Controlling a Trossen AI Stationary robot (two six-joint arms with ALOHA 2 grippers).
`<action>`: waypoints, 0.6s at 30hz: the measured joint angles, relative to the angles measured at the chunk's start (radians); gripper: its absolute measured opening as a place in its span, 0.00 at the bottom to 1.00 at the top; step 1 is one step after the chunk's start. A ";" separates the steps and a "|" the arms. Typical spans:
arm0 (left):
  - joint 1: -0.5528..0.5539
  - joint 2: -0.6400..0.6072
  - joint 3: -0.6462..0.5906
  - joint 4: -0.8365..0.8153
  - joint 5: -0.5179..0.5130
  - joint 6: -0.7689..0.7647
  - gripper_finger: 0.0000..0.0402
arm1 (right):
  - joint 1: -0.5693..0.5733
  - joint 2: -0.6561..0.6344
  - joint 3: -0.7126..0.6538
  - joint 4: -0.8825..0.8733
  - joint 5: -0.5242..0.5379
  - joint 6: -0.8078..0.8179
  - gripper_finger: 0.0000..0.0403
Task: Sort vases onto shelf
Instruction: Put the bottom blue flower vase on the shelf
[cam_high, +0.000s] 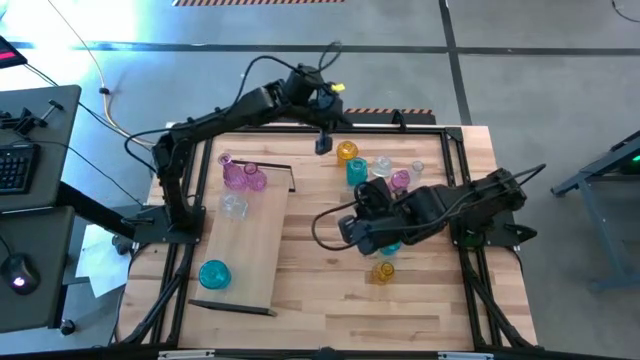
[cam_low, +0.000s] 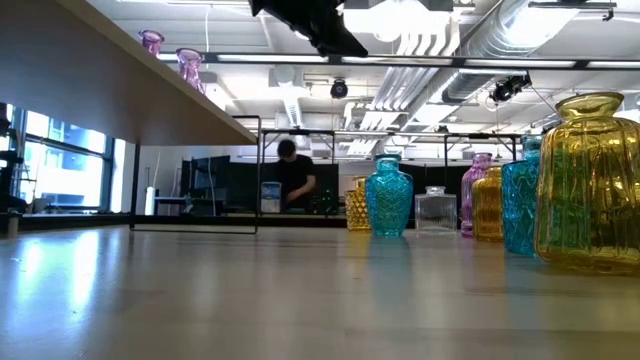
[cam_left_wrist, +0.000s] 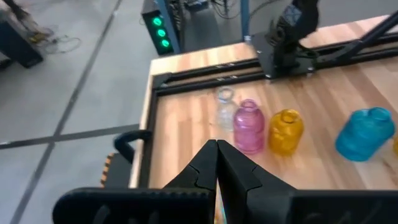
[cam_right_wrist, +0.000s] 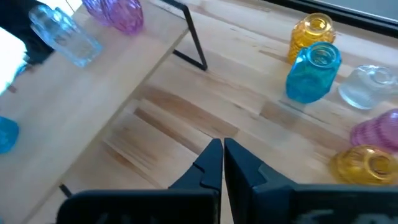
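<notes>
While both arms hang above the table with nothing in their grasp, the right gripper (cam_right_wrist: 222, 163) has its two dark fingers pressed together over bare tabletop (cam_high: 330, 290), near the middle of the table. Ahead of it and off to one side lies the shelf (cam_right_wrist: 93, 106), a long light-wood board with a thin dark rail (cam_right_wrist: 194, 38) at its end; on the board stand a pink vase (cam_right_wrist: 118, 12) and a clear vase (cam_right_wrist: 65, 34), with the edge of a teal one (cam_right_wrist: 6, 134) farther along, all well apart from the fingertips. On the other side of this gripper, still on the tabletop, a teal vase (cam_right_wrist: 314, 71) stands just in front of an amber vase (cam_right_wrist: 314, 31), a clear vase (cam_right_wrist: 367, 84) beside them, and a pink one (cam_right_wrist: 379, 130) and another amber one (cam_right_wrist: 367, 163) nearer the gripper's flank. The left gripper (cam_left_wrist: 216, 163) is likewise closed tight and empty, held high near the table's far edge; beyond its tips a clear vase (cam_left_wrist: 225, 106), a pink vase (cam_left_wrist: 249, 124), an amber vase (cam_left_wrist: 286, 130) and a teal vase (cam_left_wrist: 365, 132) stand in a loose row on the tabletop, none touching it. From above, the shelf (cam_high: 250, 240) lies on the left half of the table, carrying the pink pair (cam_high: 240, 175), the clear one (cam_high: 233, 205) and a teal vase (cam_high: 214, 272).
</notes>
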 joint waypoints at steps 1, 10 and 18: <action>-0.010 0.000 0.000 -0.002 -0.001 0.003 0.00 | 0.000 0.000 0.000 -0.010 -0.003 -0.007 0.00; -0.107 -0.010 0.001 0.008 -0.038 -0.074 0.00 | 0.000 -0.001 0.000 -0.135 -0.012 -0.033 0.00; -0.226 -0.028 0.000 -0.058 -0.073 -0.085 0.00 | 0.000 -0.074 0.000 -0.136 0.170 -0.074 0.00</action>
